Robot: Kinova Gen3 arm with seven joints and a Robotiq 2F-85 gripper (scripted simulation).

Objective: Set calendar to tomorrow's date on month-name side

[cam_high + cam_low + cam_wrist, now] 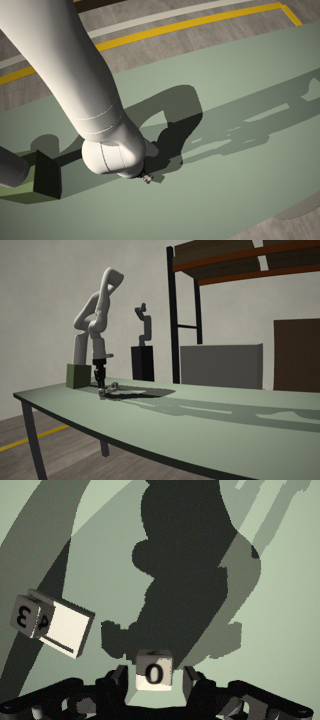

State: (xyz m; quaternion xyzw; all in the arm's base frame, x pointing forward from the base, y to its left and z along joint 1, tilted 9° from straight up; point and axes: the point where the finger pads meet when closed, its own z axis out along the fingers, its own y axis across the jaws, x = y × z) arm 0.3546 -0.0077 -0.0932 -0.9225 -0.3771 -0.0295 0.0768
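A small cube (154, 672) (102, 392) showing a 0 stands on the table, outside the tray. My gripper (155, 677) (101, 386) is partly open; its fingers stand on either side of this cube, with a gap at each side in the wrist view. The small tray (68, 626) (111, 389) lies on the table, left in the wrist view, with bare pale floor at one end. A second cube (27, 616) (114, 384) stands at its other end, showing an upside-down 3 and a 4 on the adjoining face. The arm hides the tray in the top view.
The green table (232, 180) (180, 441) carries the arm's green base block (47, 175) (78, 376). Dark arm shadows cross the table around the cube and the tray. A rack (173, 317) and a grey box (219, 366) stand beyond the table.
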